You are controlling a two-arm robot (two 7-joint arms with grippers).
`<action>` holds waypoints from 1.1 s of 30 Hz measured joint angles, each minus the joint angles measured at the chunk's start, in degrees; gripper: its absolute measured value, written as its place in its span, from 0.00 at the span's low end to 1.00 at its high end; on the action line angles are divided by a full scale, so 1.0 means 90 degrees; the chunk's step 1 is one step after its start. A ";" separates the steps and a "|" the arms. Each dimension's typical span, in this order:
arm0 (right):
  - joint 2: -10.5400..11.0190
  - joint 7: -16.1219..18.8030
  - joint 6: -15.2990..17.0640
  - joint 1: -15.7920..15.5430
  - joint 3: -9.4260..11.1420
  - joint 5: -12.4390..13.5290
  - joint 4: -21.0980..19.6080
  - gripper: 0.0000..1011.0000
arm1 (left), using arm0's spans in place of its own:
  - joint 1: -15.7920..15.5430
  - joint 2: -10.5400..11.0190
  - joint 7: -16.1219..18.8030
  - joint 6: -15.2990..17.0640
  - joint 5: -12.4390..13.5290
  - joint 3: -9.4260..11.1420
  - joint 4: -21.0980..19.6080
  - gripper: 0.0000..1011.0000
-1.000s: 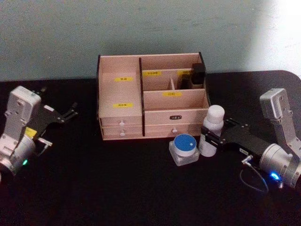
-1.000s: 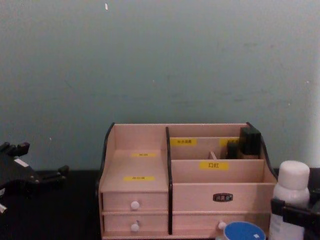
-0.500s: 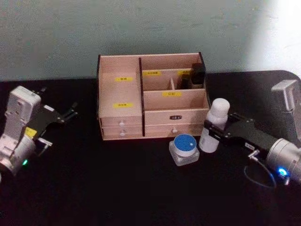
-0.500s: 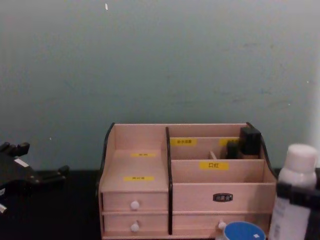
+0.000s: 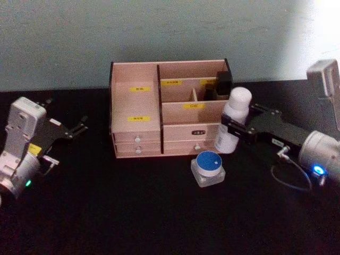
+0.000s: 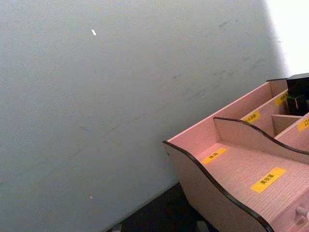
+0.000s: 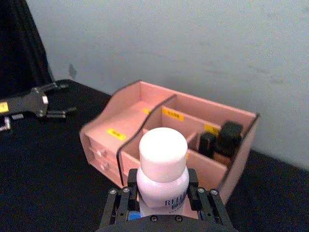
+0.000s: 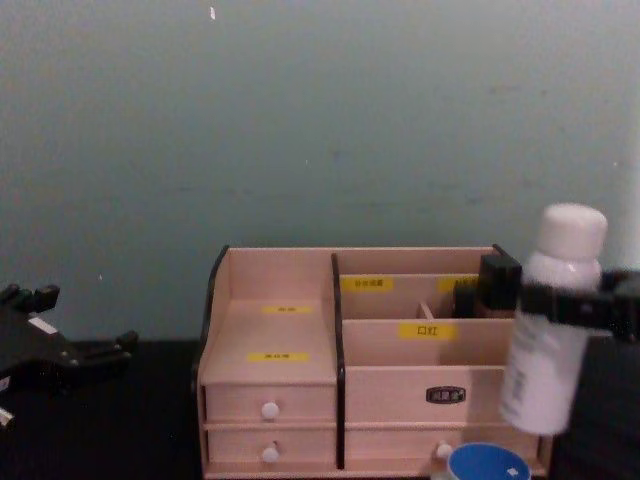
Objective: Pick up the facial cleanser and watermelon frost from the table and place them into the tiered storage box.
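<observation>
Facial cleanser [image 5: 236, 108] lifted, in right gripper [image 5: 234, 129], beside box's [image 5: 135, 103] right edge

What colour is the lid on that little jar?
The jar lid is blue, clearest in the head view.

A plain, matte blue-green wall [image 5: 159, 32] runs behind the whole scene, faintly scuffed, with a small white speck [image 8: 211, 13] high up. Below it lies a flat black bench [image 5: 133, 212] whose far edge meets the wall. A bright patch of light [image 5: 325, 21] washes out the wall at the right, and the right wrist view shows a dark shape [image 7: 21, 43] standing against the wall.
</observation>
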 joint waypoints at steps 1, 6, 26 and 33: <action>-0.0005 0.0005 0.0022 0.0067 -0.0032 0.0003 0.0009 0.58 | 0.0000 0.0000 0.0000 0.0000 -0.0001 0.0000 0.0000 0.99; -0.0099 0.0011 0.0147 0.0508 -0.0227 0.0013 0.0171 0.58 | 0.0000 0.0000 0.0000 0.0000 -0.0001 0.0000 0.0000 0.99; -0.0967 -0.0114 0.0491 0.2451 -0.0989 -0.0181 0.1736 0.58 | 0.0000 0.0000 0.0000 0.0000 0.0000 0.0000 0.0000 0.99; -0.1181 -0.0082 0.0485 0.2761 -0.1143 -0.0265 0.2107 0.58 | 0.0000 0.0000 0.0000 0.0000 -0.0001 0.0000 0.0000 0.99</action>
